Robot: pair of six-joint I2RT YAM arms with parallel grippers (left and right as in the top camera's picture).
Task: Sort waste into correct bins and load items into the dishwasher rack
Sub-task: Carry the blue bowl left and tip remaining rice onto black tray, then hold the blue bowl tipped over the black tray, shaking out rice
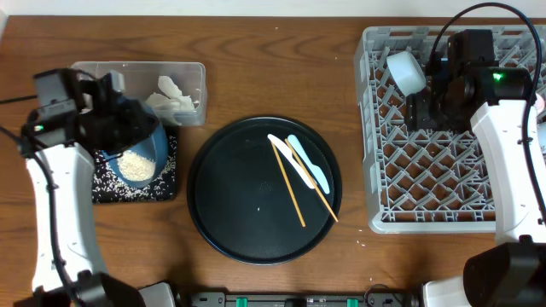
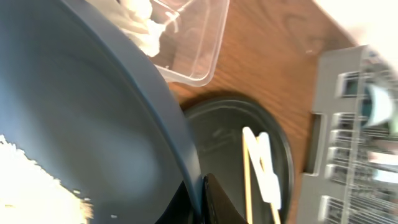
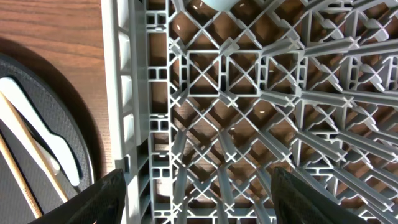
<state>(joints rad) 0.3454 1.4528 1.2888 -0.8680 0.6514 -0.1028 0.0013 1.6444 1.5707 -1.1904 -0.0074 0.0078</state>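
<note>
The dishwasher rack (image 1: 426, 183) fills the 3 o'clock side of the bench (image 1: 273, 68) and holds one white cup (image 1: 407, 72), lying on its side in the rack's 11 o'clock corner. The right gripper (image 3: 199, 199) hovers over the lattice just beside that cup with its jaws wide apart and nothing between them.

The round black tray (image 1: 247, 205) sits at the bench's centre. At 9 o'clock the left gripper (image 2: 202, 208) is clamped tight on the rim of the blue bowl (image 1: 128, 149). The bowl is tipped over the shallow black tray (image 1: 168, 183), with a heap of rice (image 1: 136, 165) inside it and loose grains on the tray below. The clear tub (image 1: 136, 72) at 10 o'clock holds crumpled tissues (image 1: 175, 95).

On the round tray's 2 o'clock half lie two chopsticks (image 1: 291, 192), a white spoon (image 1: 291, 159) and a pale-blue spoon (image 1: 310, 166).

The step in hand looks like emptying rice from the bowl into the black tray. The next move probably calls for a steeper tilt to clear the heap before the bowl is carried across to the rack. The free arm could meanwhile reach to 9 o'clock of the rack for the cutlery.

No brand, label or writing can be read anywhere.
</note>
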